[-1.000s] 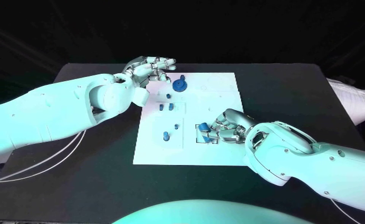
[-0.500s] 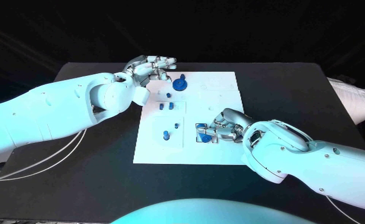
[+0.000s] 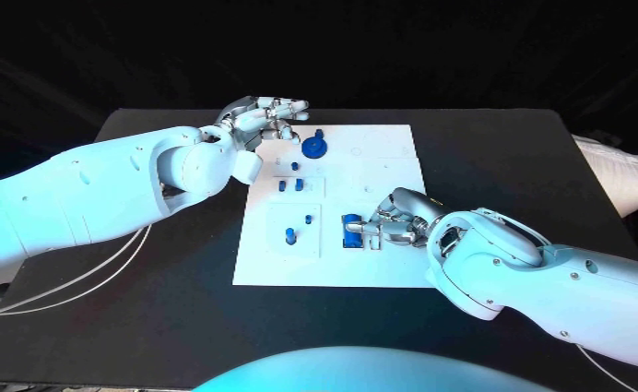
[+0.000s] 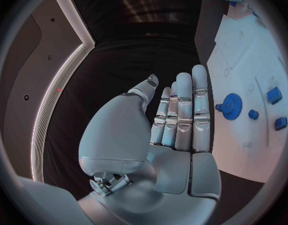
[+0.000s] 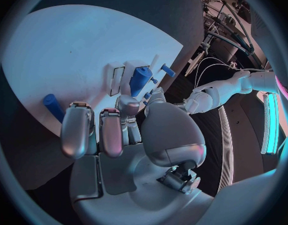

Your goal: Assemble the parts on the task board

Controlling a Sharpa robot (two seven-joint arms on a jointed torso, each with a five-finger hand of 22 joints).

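The white task board [image 3: 379, 157] lies mid-table. On it are a blue gear [image 3: 313, 146], two small blue blocks [image 3: 291, 186] and a blue peg [image 3: 290, 238]. My right hand [image 3: 395, 223] hovers over the board's near right part, and its thumb and a finger are close to a blue part [image 3: 352, 231] in one of the slot outlines. In the right wrist view that blue part [image 5: 141, 80] lies in its slot beyond the fingertips [image 5: 127, 104]. My left hand [image 3: 266, 117] hovers over the board's far left corner. Its fingers [image 4: 184, 110] are stretched out and hold nothing; the gear [image 4: 231, 105] lies beyond them.
A loose blue cylinder [image 5: 53, 106] lies on the board near my right hand. Another small blue piece [image 3: 309, 219] stands on the board's left half. Black table [image 3: 518, 152] surrounds the board. My left forearm [image 3: 120, 189] spans the table's left side.
My right hand has drawn slightly toward the board's middle, and the blue part at its fingertips now lies flat in its slot. The left hand has hardly moved.
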